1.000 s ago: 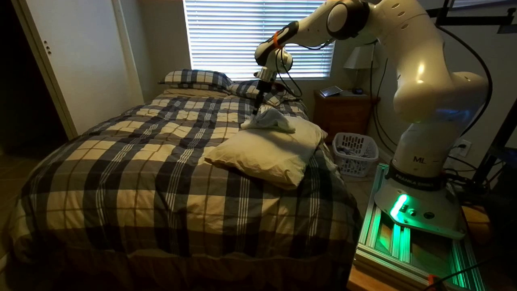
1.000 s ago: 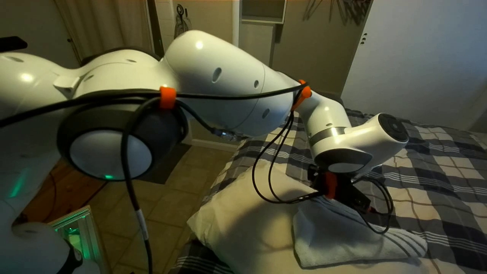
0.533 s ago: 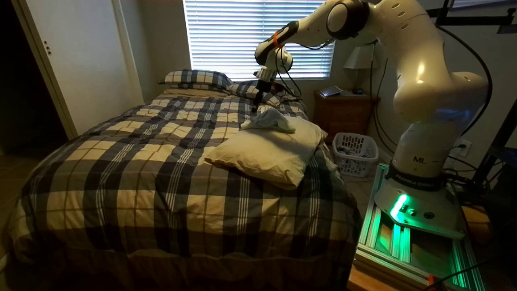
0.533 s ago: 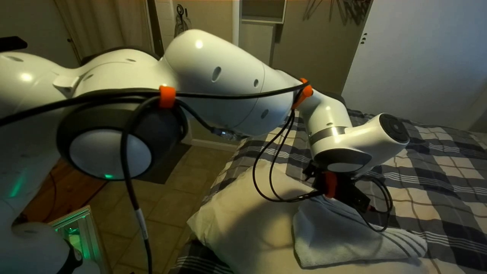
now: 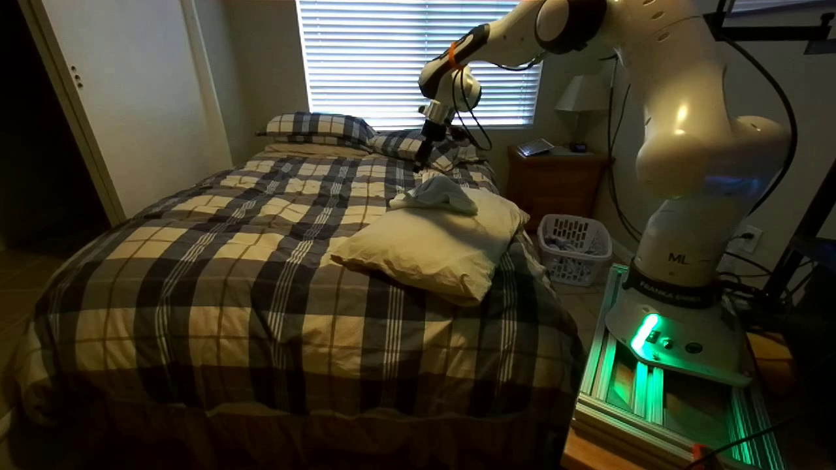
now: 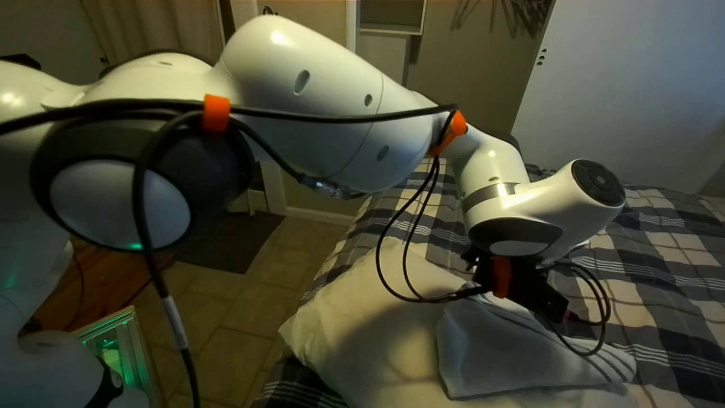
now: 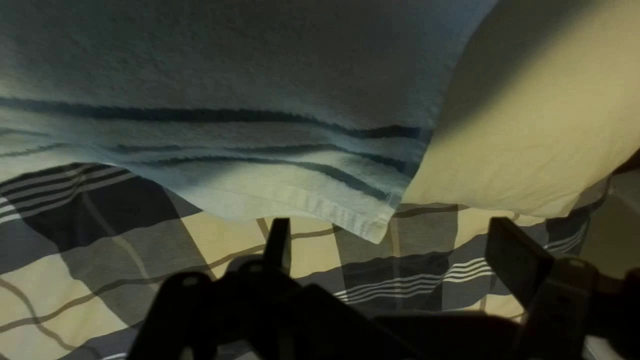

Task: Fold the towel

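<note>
The pale towel (image 5: 436, 196) lies bunched and doubled over itself on a cream pillow; in an exterior view the towel (image 6: 521, 357) shows a few dark stripes at its far end. In the wrist view the towel (image 7: 225, 65) fills the upper part, its striped edge and one corner hanging past the pillow over the bedspread. My gripper (image 7: 390, 222) stands wide open with nothing held, the corner showing between its fingers from above. In an exterior view the gripper (image 5: 420, 166) hovers just above and behind the towel, apart from it. The arm hides its fingertips in the remaining exterior view.
The cream pillow (image 5: 431, 254) rests on the plaid bedspread (image 5: 261, 261) near the bed's right edge. A white laundry basket (image 5: 573, 269) stands on the floor beside a wooden nightstand (image 5: 555, 186). Plaid pillows (image 5: 317, 127) lie at the bed's head. Cables (image 6: 396, 272) hang by the wrist.
My gripper has risen a little off the towel and shifted slightly right in both exterior views, and its jaws have spread. The towel stays in place.
</note>
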`<control>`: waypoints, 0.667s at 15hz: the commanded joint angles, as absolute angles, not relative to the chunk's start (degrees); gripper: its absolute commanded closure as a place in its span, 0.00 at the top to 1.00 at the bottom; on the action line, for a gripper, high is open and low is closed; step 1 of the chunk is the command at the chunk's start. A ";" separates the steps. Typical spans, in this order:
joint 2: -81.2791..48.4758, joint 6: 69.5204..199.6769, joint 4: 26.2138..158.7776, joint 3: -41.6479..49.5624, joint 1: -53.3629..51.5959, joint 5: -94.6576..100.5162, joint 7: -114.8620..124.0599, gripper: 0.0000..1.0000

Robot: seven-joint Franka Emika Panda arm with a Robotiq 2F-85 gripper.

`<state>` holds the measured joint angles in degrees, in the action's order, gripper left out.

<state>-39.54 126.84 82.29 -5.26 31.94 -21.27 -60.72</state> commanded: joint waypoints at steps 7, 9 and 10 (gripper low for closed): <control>-27.61 138.46 100.89 7.26 26.42 -12.76 -50.88 1.00; -26.19 138.43 103.04 8.47 25.83 -10.30 -48.75 1.00; -25.52 138.98 104.09 8.78 25.68 -9.48 -48.11 1.00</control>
<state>-29.69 136.84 98.24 7.02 27.26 -12.79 -51.45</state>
